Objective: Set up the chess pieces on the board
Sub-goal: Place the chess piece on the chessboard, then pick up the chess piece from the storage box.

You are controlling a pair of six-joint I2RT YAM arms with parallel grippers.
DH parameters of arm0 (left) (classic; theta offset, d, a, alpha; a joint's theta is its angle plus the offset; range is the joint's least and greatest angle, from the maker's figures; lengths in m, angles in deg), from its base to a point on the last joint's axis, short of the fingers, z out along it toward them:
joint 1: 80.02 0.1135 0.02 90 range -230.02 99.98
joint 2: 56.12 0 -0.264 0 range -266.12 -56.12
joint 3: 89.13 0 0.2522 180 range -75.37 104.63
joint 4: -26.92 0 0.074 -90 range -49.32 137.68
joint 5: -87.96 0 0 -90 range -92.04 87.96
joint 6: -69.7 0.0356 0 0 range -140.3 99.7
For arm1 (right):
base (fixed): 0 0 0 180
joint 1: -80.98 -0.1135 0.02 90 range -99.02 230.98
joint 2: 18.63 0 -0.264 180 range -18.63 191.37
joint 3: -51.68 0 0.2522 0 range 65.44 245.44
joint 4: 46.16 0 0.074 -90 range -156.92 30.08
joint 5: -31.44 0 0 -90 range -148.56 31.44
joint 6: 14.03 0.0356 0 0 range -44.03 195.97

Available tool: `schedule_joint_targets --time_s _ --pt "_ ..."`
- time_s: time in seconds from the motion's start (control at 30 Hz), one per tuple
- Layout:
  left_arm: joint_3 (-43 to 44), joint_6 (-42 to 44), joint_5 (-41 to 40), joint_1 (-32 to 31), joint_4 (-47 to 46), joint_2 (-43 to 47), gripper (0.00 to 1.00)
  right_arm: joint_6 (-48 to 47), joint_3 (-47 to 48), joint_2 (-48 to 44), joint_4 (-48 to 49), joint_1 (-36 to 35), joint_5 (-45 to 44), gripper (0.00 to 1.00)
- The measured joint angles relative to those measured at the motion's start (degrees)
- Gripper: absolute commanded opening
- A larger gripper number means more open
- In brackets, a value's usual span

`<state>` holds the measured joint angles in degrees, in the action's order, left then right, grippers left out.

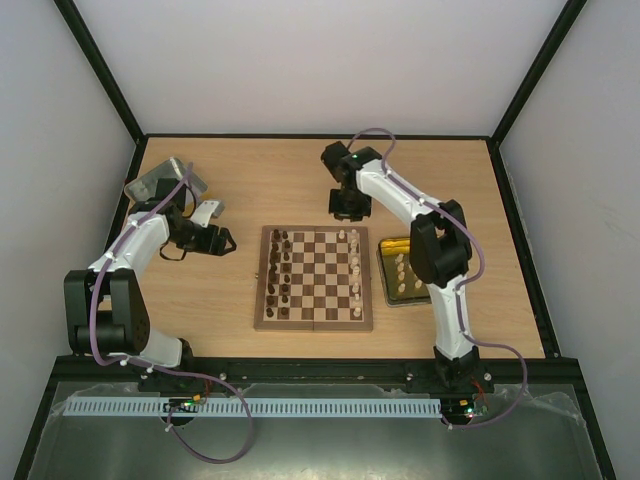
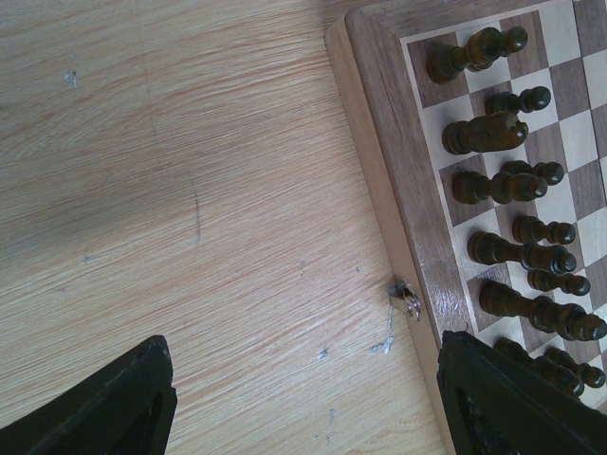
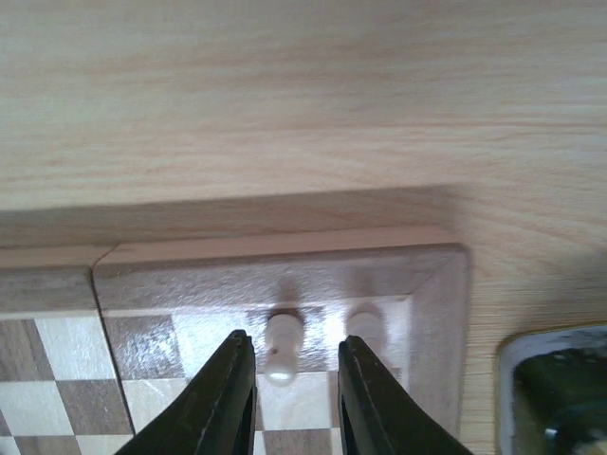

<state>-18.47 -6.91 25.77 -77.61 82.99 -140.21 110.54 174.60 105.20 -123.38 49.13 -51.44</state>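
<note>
The board [image 1: 313, 323] lies mid-table. Dark chess pieces [image 1: 282, 275] fill its two left columns, and pale ones [image 1: 356, 270] stand along its right side. My right gripper [image 1: 348, 212] hangs over the board's far right corner. In the right wrist view its fingers [image 3: 292, 341] stand slightly apart above an upright pale pawn [image 3: 283, 346], clear of it. Another pale piece [image 3: 365, 327] stands just to the right, in the corner square. My left gripper [image 2: 308, 398] is wide open over bare table, just left of the board's edge [image 2: 398, 142] and the dark pieces [image 2: 493, 185].
A yellow-sided tray [image 1: 382, 270] holding several pale pieces [image 1: 405, 272] sits right of the board, its corner visible in the right wrist view [image 3: 555, 389]. A silver tin [image 1: 160, 182] lies at the far left. A small metal latch [image 2: 406, 296] sticks out from the board's left side.
</note>
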Motion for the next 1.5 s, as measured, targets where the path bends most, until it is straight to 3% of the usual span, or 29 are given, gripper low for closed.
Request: schedule_joint_targets --time_s 0.17,0.33,0.53,0.77,1.5 --pt "0.0 0.0 -0.02 0.0 -0.02 0.0 0.76 2.12 -3.74 -5.75 0.81 4.48 -3.37 0.23" --pt "0.0 0.0 0.0 0.0 -0.04 0.0 0.76 3.15 -16.92 -20.22 0.85 10.47 -6.62 0.24" --pt "0.0 0.02 0.07 -0.02 -0.04 -0.11 0.76 3.08 -32.83 -30.88 1.18 10.62 -5.51 0.24" --pt "-0.02 0.02 0.07 -0.22 -0.07 -0.39 0.76 2.73 -41.18 -31.06 4.04 11.23 -1.55 0.24" --pt "-0.02 0.0 -0.02 -0.26 -0.22 -0.39 0.76 -0.55 -38.6 -21.79 10.56 15.21 0.02 0.27"
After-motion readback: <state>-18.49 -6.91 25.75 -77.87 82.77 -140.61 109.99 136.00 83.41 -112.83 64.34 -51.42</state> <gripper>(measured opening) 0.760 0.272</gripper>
